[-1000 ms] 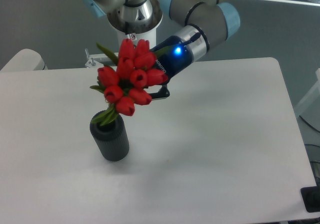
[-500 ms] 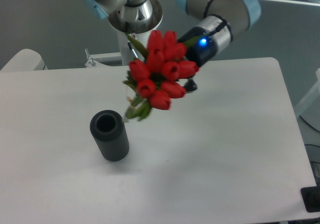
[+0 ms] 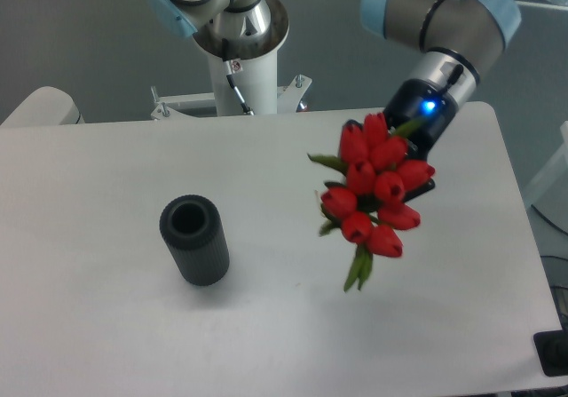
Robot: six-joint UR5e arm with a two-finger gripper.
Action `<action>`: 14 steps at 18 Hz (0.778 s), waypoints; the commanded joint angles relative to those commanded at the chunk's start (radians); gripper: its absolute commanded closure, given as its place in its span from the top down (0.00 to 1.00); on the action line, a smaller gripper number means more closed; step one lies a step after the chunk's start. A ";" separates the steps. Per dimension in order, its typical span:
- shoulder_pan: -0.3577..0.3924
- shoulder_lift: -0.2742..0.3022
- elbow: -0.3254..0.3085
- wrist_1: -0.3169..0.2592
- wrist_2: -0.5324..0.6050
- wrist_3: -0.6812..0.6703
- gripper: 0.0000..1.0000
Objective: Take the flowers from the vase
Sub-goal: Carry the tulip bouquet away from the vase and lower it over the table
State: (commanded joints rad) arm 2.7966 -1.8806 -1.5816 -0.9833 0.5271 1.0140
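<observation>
Hand [image 3: 417, 173] clamped on flowers [image 3: 377, 193], held aloft, well apart from vase [image 3: 194, 240]

Bright red is seen on the tight bunch of tulip buds [image 3: 375, 192], with green shown on its leaves and thin stems. A matte dark grey-black is worn by the short ribbed cylinder vase [image 3: 194, 240], its side patterned with fine ridges. The flat table top [image 3: 133, 344] is plain white. The dark gripper body [image 3: 424, 111] is marked by 1 small blue light. Pale blue caps and silver-grey tubes are shown on the robot arm [image 3: 444, 11].
</observation>
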 joint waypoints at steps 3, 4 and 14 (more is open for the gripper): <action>-0.051 -0.026 0.015 -0.002 0.155 0.038 0.01; -0.066 -0.034 0.015 -0.002 0.209 0.060 0.01; -0.186 -0.083 0.029 -0.015 0.600 0.143 0.01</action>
State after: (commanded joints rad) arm 2.6109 -1.9634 -1.5524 -0.9986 1.1271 1.1565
